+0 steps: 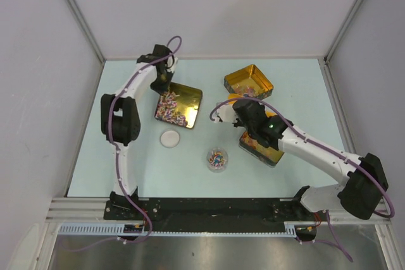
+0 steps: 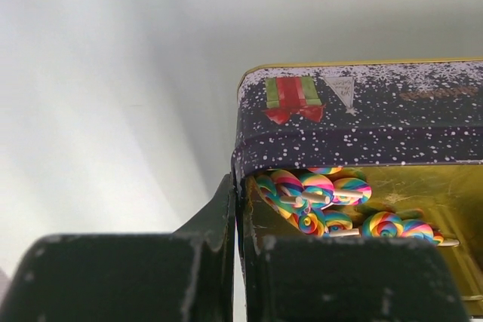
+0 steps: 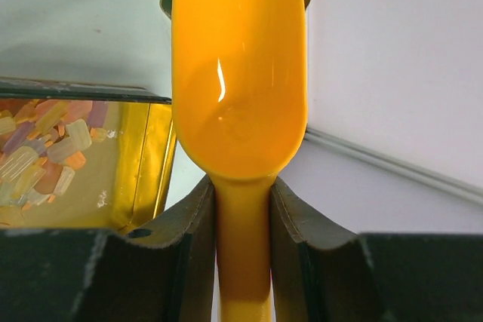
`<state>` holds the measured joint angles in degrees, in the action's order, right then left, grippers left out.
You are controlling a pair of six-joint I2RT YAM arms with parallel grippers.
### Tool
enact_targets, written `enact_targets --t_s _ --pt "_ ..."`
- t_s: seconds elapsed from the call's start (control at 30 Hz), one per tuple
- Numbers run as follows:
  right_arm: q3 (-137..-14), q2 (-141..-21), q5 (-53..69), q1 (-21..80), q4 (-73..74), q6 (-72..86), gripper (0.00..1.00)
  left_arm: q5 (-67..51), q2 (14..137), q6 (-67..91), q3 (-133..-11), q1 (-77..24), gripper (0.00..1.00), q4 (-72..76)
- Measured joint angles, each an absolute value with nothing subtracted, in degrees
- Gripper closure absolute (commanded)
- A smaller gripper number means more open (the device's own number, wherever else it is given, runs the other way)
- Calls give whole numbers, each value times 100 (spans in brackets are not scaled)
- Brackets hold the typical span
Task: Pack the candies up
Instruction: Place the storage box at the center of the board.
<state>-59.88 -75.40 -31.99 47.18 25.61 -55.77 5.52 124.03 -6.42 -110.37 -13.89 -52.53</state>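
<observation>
**Orange scoop (image 3: 240, 73) at the ready amid gold tins**

Seen from above, with the left gripper (image 1: 162, 86) clenched on one wall of the gold tin (image 1: 190, 102) at ten o'clock on the table (image 1: 297, 105), a finger either side of the metal in the left wrist view. Inside that tin, along its eight-o'clock side, the candies (image 1: 169, 108), heaped loose and swirled like tiny lollipops up close. More of them in a small clear cup (image 1: 218, 158) at six o'clock; specks of colour, too small to name, in a second tin (image 1: 243, 79) at one o'clock. Near the middle, the right gripper (image 3: 240, 201) grasping the scoop by its handle, with no sweets showing on the glossy face turned to the right wrist camera. Also down: a white lid (image 1: 169, 138) at eight o'clock, a third tin (image 1: 261, 153) half hidden under the right arm at four o'clock.

Probably between dips. Could skid or tip the held tin if shoved by the scoop, given a pinch on a single wall only. Could spill sweets over the rim with a fast or tilted lift. Could clip the left fingers, just beside the heap, or sweep the cup with the right forearm.
</observation>
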Motion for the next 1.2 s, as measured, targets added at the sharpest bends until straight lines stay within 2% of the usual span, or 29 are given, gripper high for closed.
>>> enact_targets --t_s 0.47,1.07,1.2 --pt "-5990 -7028 -2661 3916 2587 -4941 100 600 13244 -515 -12001 -226 100 -5415" --pt "-5990 -6976 -2351 3170 2620 -4327 100 792 13920 -449 -12838 366 100 -5741" --pt "-5990 -7057 -2351 3068 2580 -4265 100 845 13985 -440 -12886 392 86 -5743"
